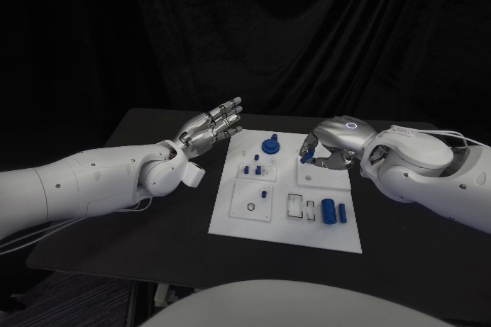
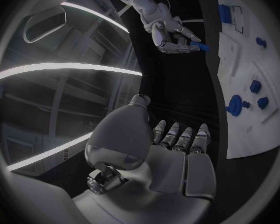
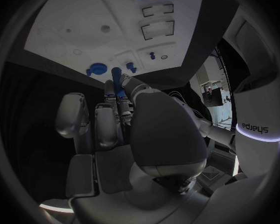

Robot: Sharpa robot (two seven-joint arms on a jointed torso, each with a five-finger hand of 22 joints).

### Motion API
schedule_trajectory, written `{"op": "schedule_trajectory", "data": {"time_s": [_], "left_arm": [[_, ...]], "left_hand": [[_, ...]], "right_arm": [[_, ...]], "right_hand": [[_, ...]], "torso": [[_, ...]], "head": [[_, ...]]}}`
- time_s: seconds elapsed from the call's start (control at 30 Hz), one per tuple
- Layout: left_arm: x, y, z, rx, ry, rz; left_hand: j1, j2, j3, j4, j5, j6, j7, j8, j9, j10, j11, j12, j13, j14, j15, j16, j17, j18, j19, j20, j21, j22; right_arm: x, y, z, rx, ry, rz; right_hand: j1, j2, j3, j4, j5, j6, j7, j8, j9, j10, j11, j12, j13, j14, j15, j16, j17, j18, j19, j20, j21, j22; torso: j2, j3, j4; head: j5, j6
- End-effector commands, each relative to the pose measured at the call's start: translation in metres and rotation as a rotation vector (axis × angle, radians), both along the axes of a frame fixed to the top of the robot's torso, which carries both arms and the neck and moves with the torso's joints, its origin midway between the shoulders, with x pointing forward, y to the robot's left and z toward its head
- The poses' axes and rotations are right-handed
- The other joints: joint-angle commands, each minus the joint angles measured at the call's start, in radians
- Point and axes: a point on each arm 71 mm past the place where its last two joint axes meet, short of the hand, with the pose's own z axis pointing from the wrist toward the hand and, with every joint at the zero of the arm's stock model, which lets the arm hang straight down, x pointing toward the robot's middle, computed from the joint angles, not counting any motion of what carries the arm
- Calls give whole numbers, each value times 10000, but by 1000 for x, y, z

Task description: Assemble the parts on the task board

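Task board (image 1: pixel 230 224), a flat white plate, lies frame centre on the black table (image 1: pixel 123 235). Left hand (image 1: pixel 210 128), centre left, is flat, fingers apart, empty. Right hand (image 1: pixel 329 146) pinches a small blue cylindrical part (image 1: pixel 306 155) above the board's far right.

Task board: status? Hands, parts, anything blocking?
Left hand open, beside the task board. Right hand pinching a small blue part above the board. Not all other parts seated; nothing blocking.

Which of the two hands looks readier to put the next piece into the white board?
The right hand, probably. It already pinches a small blue part and hangs over the task board's far side. The left hand holds nothing, its fingers spread, beside the board's left edge.
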Motion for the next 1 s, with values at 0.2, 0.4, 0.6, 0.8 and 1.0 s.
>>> {"op": "schedule_trajectory", "data": {"time_s": [0.2, 0.4, 0.6, 0.8, 1.0], "left_arm": [[-1, -1, 1, -223, -112, -160], [-1, -2, 1, -216, -98, -169], [-1, -3, 0, -190, -60, -180], [-1, -3, 0, -152, -30, -162], [0, -4, -1, -152, 0, -210]], "left_hand": [[511, -267, 621, -65, 1741, -14, 28, -49, -6, -5, -37, -39, -7, -1, 54, 12, 10, 90, 28, 23, 58, -16], [563, -372, 904, -18, 33, -28, 40, -63, -4, -2, -29, -85, -6, -4, 71, 8, 9, 72, 37, 21, 50, -39], [131, -122, 348, 53, -4122, 10, 103, -45, -3, 3, -18, -57, -6, 3, 75, 11, 11, 70, 56, 23, 63, -55], [-111, 56, 73, 61, -4874, 12, 159, -37, -4, -9, -18, -39, -7, -1, 74, 10, 10, 73, 59, 24, 76, -57], [-137, 134, 68, 67, -4887, 23, 181, -32, -1, -15, -12, -50, -9, -3, 80, 8, 9, 74, 62, 27, 80, -56]], "right_arm": [[-16, 22, 10, 587, -265, 660], [-28, 45, 6, 820, -119, 1328], [-38, 69, -3, 805, 224, 1868], [-45, 88, -18, 593, 623, 2240], [-48, 97, -34, 233, 884, 2400]], "right_hand": [[-145, 3, -62, 7, 56, 104, 4, 57, 359, 119, -4, -78, -17, 49, 24, 59, 65, -34, 97, 10, 136, 1643], [-183, -27, -70, 14, 61, 72, 18, 30, 371, 136, 10, -104, -33, 66, 60, 69, 78, -40, 109, 27, 151, 1647], [-173, -42, -42, -9, 71, 4, 40, -22, 379, 153, 25, -139, -52, 69, 106, 59, 58, -45, 114, 58, 154, 1647], [-119, -47, 1, -65, 76, -27, 72, -55, 393, 156, 37, -176, -71, 59, 137, 40, 27, -34, 83, 83, 93, 1630], [-75, -43, 37, -109, 77, -50, 95, -79, 402, 152, 51, -204, -85, 51, 151, 27, 11, -28, 68, 99, 65, 1622]], "torso": [[11, 0, 28], [25, 13, 17], [36, 23, 25], [32, 24, 9], [18, 5, 31]], "head": [[8, 0], [47, 0], [111, 0], [69, 0], [74, 0]]}}
